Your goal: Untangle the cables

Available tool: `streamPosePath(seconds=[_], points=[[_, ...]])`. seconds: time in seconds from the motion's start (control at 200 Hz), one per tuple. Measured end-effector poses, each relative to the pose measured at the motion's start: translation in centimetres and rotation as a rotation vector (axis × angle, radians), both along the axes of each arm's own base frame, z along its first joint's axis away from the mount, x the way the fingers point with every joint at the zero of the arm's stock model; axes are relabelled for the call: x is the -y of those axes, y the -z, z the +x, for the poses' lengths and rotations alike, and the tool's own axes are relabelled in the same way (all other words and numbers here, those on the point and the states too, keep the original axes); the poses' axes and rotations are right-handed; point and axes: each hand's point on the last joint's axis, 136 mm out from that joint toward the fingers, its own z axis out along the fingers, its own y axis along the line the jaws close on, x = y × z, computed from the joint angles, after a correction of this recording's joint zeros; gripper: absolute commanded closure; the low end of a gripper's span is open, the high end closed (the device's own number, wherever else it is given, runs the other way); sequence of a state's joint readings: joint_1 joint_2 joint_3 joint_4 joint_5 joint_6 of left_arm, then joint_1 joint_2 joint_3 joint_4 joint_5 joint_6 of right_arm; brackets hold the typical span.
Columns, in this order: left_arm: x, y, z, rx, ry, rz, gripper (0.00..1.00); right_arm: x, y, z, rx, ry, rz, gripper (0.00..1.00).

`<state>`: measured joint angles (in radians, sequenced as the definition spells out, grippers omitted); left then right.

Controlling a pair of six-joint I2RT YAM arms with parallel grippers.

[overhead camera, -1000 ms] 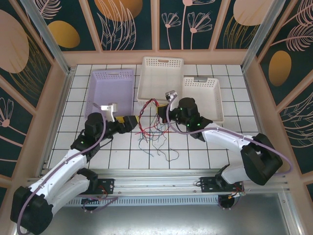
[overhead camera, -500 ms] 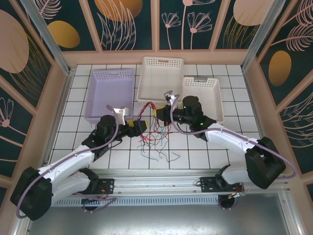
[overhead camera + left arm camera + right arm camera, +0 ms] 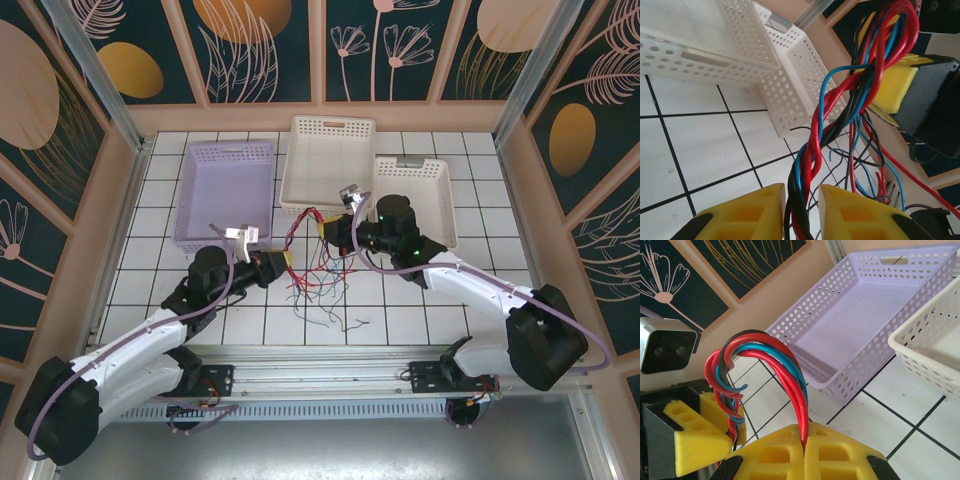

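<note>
Seen from above, the cables (image 3: 312, 265), a loose tangle of thread-thin red, blue and black wires, lie on the white tiled table (image 3: 150, 200) just in front of the middle perforated white plastic basket (image 3: 225, 190). They are strung between the left gripper (image 3: 283, 263) and the right gripper (image 3: 335, 232), with loose ends trailing toward the near edge. At the left wrist, the left gripper (image 3: 802, 212) has its yellow foam pads (image 3: 745, 217) part open on either side of a tightly twisted rope of the wires, not yet clamped on them. At the right wrist, the right gripper (image 3: 804, 450) is pinched tight on red strands that arch out in a hairpin. The wires look featherlight, limp and springy, and their slick insulation is likely to slide through foam. The twisted section beside the knot is the best place to hold, and a gentle pull is wiser because a hard tug would probably tighten the braid.
</note>
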<state>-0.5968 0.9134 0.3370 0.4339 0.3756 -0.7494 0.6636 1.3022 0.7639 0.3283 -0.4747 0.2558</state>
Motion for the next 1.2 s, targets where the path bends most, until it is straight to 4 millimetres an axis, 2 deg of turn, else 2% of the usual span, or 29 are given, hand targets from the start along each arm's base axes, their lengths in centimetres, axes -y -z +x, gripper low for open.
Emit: streamPosePath(seconds=[0.02,0.085,0.17,0.205,0.26,0.37,0.55,0.681,0.766,0.871,1.001,1.201], points=[[0.0,0.0,-0.1,0.001,0.005,-0.004,0.73,0.0,0.0,0.0,0.0,0.001,-0.001,1.0],[0.2,-0.1,-0.3,0.001,0.016,-0.018,0.53,0.0,0.1,0.0,0.0,-0.001,-0.004,1.0],[0.4,-0.2,-0.6,0.004,0.037,-0.034,0.37,0.0,0.1,-0.1,0.002,-0.006,-0.005,1.0],[0.4,-0.3,-0.7,0.006,0.042,-0.039,0.34,0.0,0.1,-0.1,0.002,-0.009,-0.004,1.0],[0.5,-0.4,-0.9,0.004,0.052,-0.053,0.33,-0.1,0.1,-0.3,0.0,-0.018,-0.002,1.0],[0.7,-0.6,-1.1,0.006,0.069,-0.068,0.46,-0.2,0.0,-0.5,-0.003,-0.029,0.001,1.0],[1.0,-0.3,-1.5,0.01,0.098,-0.08,0.51,-0.3,-0.1,-0.8,-0.005,-0.049,0.008,1.0],[1.0,0.4,-1.9,-0.012,0.108,-0.087,0.61,-0.5,-0.3,-1.2,-0.008,-0.073,0.015,1.0],[1.0,0.5,-2.0,-0.015,0.111,-0.091,0.75,-0.5,-0.3,-1.3,-0.009,-0.08,0.017,1.0],[1.1,0.1,-2.0,-0.009,0.113,-0.105,1.0,-0.5,-0.3,-1.3,-0.008,-0.08,0.017,1.0],[1.0,-0.5,-2.1,0.013,0.108,-0.114,1.0,-0.3,-0.2,-0.9,-0.006,-0.057,0.01,1.0],[0.4,-2.2,-2.5,0.055,0.094,-0.138,1.0,1.1,0.0,0.9,0.006,0.053,-0.07,1.0]])
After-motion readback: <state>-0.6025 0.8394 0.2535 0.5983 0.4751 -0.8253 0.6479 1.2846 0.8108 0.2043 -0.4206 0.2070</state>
